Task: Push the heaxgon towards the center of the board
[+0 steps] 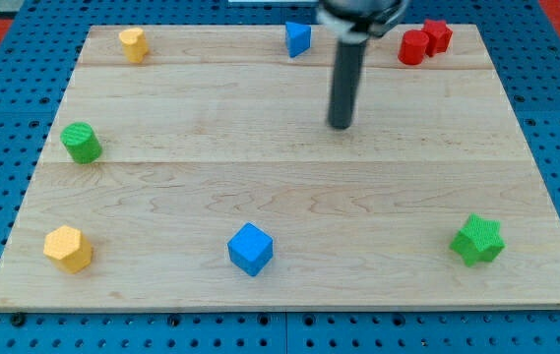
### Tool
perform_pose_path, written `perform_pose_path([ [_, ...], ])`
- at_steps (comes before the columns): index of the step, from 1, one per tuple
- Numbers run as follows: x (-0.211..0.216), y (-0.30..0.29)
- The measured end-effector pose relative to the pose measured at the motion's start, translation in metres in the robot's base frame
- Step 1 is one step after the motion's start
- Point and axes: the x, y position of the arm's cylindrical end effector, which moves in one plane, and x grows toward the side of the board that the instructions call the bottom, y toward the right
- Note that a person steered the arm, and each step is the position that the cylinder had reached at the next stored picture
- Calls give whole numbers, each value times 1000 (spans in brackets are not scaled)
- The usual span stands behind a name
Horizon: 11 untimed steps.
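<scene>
Rod hangs upright over the board; my tip rests on bare wood in the upper middle, touching no block and pushing nothing. As a plain rod it has nothing to open or close, and holds nothing.

Hexagon, yellow, sits near the view's bottom-left corner, well apart from the tip. Likely the target, though its facets are only roughly readable.

Other blocks ring the edges:
- yellow block, top left
- green cylinder, left edge
- blue cube, bottom middle
- green star, bottom right
- blue block, top middle
- red pair, top right, touching each other

Judgement: task not yet begun. Tip needs to get outside the hexagon, on its lower-left side, so a push runs up and right toward centre.
</scene>
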Motion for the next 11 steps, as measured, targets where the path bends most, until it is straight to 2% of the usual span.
perform_pose_path([
  [2,40,-196],
  [3,106,-275],
  [4,136,-344],
  [5,184,-321],
  [6,192,-263],
  [8,121,-246],
  [9,104,-274],
  [10,88,-267],
  [11,62,-213],
])
